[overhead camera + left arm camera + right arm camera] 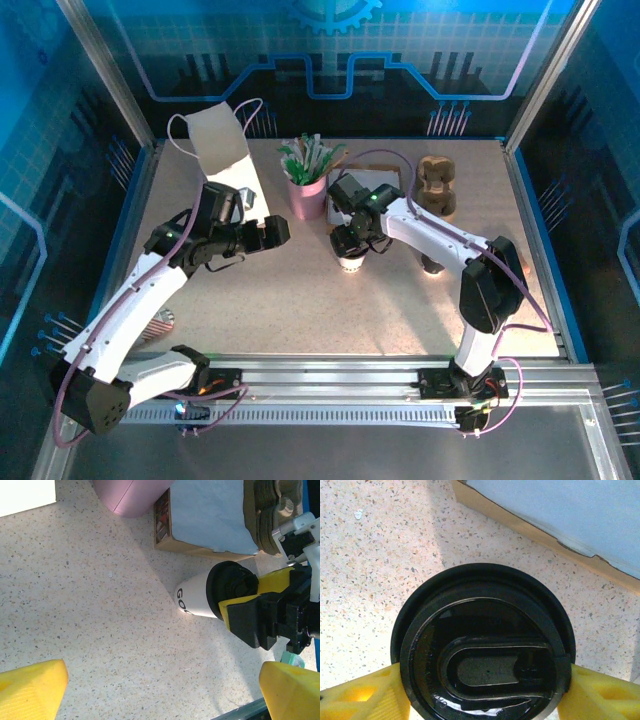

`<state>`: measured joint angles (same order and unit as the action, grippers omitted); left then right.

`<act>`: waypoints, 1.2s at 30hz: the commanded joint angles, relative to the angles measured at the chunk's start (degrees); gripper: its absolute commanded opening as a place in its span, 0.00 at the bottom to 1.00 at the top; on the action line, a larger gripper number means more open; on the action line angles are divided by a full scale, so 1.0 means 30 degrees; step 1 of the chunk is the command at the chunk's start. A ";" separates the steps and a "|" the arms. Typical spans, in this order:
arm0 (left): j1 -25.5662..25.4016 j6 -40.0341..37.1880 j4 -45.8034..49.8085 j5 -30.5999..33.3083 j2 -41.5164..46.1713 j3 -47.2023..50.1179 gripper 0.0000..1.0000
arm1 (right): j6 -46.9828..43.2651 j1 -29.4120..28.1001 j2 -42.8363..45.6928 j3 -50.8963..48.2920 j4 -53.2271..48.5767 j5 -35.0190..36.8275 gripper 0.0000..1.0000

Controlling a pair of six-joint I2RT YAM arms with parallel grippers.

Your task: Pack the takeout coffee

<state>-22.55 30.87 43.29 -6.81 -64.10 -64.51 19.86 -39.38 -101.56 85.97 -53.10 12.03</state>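
- While your right gripper [485,685] straddles the black lid [485,640] on the paper cup [195,597], near the pink cup [307,195], you cannot tell whether it bites: an off-centre squeeze could tip the cup.
- Your left gripper [162,692] gapes open left of the pink cup, steadying nothing.

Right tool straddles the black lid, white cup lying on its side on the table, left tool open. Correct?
No: the white cup stands upright on the table, not on its side. The top external view shows it standing under the right tool, and the right wrist view looks straight down on the black lid. Rest holds: its fingers flank the lid; the left tool is open.
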 commanded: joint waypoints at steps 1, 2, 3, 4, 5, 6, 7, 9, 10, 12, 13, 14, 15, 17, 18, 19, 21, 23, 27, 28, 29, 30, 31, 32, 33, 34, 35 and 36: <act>0.0165 -0.0622 0.0309 0.0385 0.0443 0.0151 0.99 | -0.0035 -0.0375 0.0375 0.0057 -0.0715 0.0078 0.63; 0.0176 -0.0677 0.0357 0.0451 0.0452 0.0094 0.99 | -0.0028 -0.0380 0.0693 0.0054 -0.0796 0.0009 0.62; 0.0177 -0.0752 0.0420 0.0539 0.0453 0.0033 0.99 | -0.0006 -0.0381 0.1030 0.0081 -0.0974 0.0005 0.61; 0.0171 -0.0812 0.0511 0.0638 0.0493 -0.0041 0.99 | -0.0006 -0.0380 0.1394 0.0115 -0.1194 0.0061 0.61; 0.0162 -0.0855 0.0543 0.0683 0.0523 -0.0077 0.99 | -0.0009 -0.0381 0.1658 0.0113 -0.1325 0.0087 0.60; 0.0202 -0.0885 0.0556 0.0712 0.0537 -0.0100 0.99 | 0.0002 -0.0380 0.2158 0.0097 -0.1511 0.0188 0.60; 0.0198 -0.0911 0.0556 0.0745 0.0583 -0.0095 0.99 | 0.0030 -0.0366 0.2607 0.0000 -0.1591 0.0263 0.60; 0.0202 -0.0970 0.0516 0.0741 0.0578 -0.0088 0.99 | 0.0031 -0.0349 0.3342 -0.0180 -0.1823 0.0346 0.60; 0.0191 -0.0975 0.0478 0.0720 0.0570 -0.0034 0.99 | 0.0030 -0.0341 0.3687 -0.0241 -0.1986 0.0469 0.60; 0.0193 -0.0901 0.0329 0.0611 0.0534 0.0080 0.99 | 0.0057 -0.0279 0.4297 -0.0401 -0.2274 0.0824 0.60; 0.0191 -0.0858 0.0252 0.0542 0.0479 0.0130 0.99 | 0.0061 -0.0218 0.4577 -0.0554 -0.2387 0.0951 0.60; 0.0213 -0.0804 0.0165 0.0448 0.0459 0.0196 0.99 | 0.0073 -0.0114 0.4928 -0.0750 -0.2479 0.1046 0.60; 0.0197 -0.0770 0.0092 0.0312 0.0403 0.0248 0.99 | 0.0144 0.0010 0.5267 -0.0950 -0.2591 0.1108 0.60; 0.0195 -0.0690 0.0054 0.0161 0.0342 0.0293 0.99 | 0.0205 0.0231 0.5933 -0.1430 -0.2690 0.1133 0.60; 0.0191 -0.0695 0.0011 0.0161 0.0326 0.0321 0.99 | 0.0259 0.0340 0.6416 -0.1754 -0.2770 0.1170 0.60; 0.0191 -0.0695 -0.0008 0.0144 0.0330 0.0329 0.99 | 0.0291 0.0418 0.6776 -0.1967 -0.2847 0.1187 0.60; 0.0191 -0.0739 -0.0043 0.0116 0.0315 0.0375 0.99 | 0.0397 0.0567 0.7583 -0.2463 -0.3108 0.1314 0.60; 0.0211 -0.0710 -0.0125 0.0050 0.0225 0.0381 0.99 | 0.0542 0.0745 0.8278 -0.3001 -0.3383 0.1481 0.60; 0.0193 -0.0553 -0.0425 -0.0288 0.0075 0.0439 0.99 | 0.0904 0.1332 0.9828 -0.4557 -0.3733 0.1591 0.60; 0.0193 -0.0486 -0.0510 -0.0384 0.0050 0.0469 0.99 | 0.1012 0.1510 1.0185 -0.4984 -0.3823 0.1604 0.60; 0.0191 -0.0449 -0.0585 -0.0447 0.0025 0.0487 0.99 | 0.1127 0.1653 1.0528 -0.5357 -0.3925 0.1629 0.60; 0.0191 -0.0419 -0.0644 -0.0534 0.0006 0.0498 0.99 | 0.1235 0.1872 1.0850 -0.5755 -0.4100 0.1669 0.60; 0.0191 -0.0388 -0.0698 -0.0614 -0.0020 0.0523 0.99 | 0.1296 0.2072 1.1182 -0.6162 -0.4256 0.1752 0.60; 0.0199 -0.0341 -0.0722 -0.0674 -0.0060 0.0542 0.99 | 0.1384 0.2280 1.1518 -0.6489 -0.4376 0.1811 0.60; 0.0191 -0.0330 -0.0768 -0.0733 -0.0064 0.0556 0.99 | 0.1485 0.2516 1.1839 -0.6849 -0.4516 0.1849 0.60; 0.0206 -0.0330 -0.0830 -0.0770 -0.0099 0.0585 0.99 | 0.1536 0.2758 1.2191 -0.7245 -0.4618 0.1849 0.60; 0.0198 -0.0298 -0.0834 -0.0796 -0.0120 0.0614 0.99 | 0.1714 0.2951 1.2476 -0.7475 -0.4743 0.1917 0.60; 0.0191 -0.0293 -0.0871 -0.0821 -0.0110 0.0637 0.99 | 0.1772 0.3304 1.2775 -0.7735 -0.4825 0.1635 0.59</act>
<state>-22.33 29.87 42.00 -7.49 -63.92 -63.46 23.18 -31.57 -66.13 64.75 -64.45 16.51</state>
